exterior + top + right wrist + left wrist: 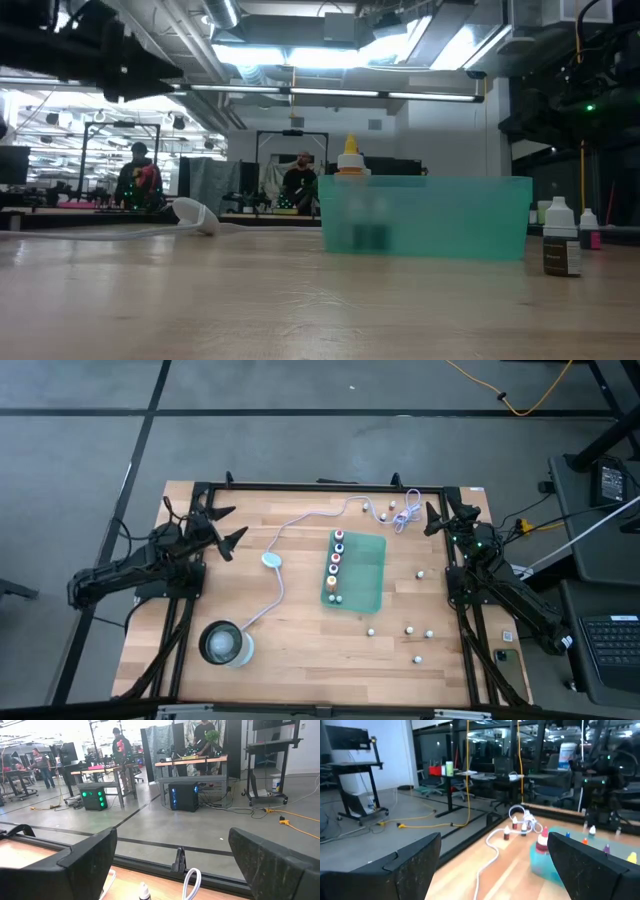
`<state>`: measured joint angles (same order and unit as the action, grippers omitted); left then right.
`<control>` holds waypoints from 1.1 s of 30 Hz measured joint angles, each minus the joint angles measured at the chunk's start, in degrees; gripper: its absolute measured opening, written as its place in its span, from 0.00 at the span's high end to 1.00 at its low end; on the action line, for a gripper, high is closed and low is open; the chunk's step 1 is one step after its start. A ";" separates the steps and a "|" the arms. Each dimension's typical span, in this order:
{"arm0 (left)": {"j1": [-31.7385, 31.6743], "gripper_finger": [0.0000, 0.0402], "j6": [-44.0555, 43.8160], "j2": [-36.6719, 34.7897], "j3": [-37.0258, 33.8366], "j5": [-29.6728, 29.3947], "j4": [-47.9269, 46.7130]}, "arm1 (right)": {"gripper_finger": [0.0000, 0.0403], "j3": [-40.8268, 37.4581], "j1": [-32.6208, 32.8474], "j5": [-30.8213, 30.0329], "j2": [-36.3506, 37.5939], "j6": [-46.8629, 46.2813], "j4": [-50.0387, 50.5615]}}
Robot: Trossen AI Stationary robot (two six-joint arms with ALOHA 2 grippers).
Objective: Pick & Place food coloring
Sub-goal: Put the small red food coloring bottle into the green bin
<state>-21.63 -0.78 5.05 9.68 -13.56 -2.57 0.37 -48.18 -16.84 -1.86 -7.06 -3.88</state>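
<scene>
Green tray (368,575) at table centre already holds your row of food coloring bottles (335,568); loose ones (409,629) remain at four o'clock and one o'clock. Left gripper (229,527) and right gripper (432,520) wait wide open, holding nothing.

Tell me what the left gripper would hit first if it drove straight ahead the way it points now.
Probably nothing nearby. The left gripper, open at the table's far-left corner, points across the far part of the table; the white cable and small bottles lie ahead but lower. Depth is uncertain.
</scene>
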 joint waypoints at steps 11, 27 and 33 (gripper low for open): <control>-2.58 0.10 -0.98 -2.90 -5.08 1.24 0.00 | 0.05 -0.01 -0.02 0.00 -0.01 -0.01 0.01; -3.61 0.10 -2.26 -2.81 -7.22 -0.51 -0.28 | 0.05 -0.01 -0.01 0.00 0.00 0.00 0.01; -5.00 0.10 -2.38 -1.50 -7.22 -0.26 -0.42 | 0.05 -0.01 0.00 0.00 0.01 0.01 0.02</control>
<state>-26.64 -3.16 3.55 2.46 -13.82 -2.99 0.36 -48.18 -16.84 -1.85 -7.05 -3.86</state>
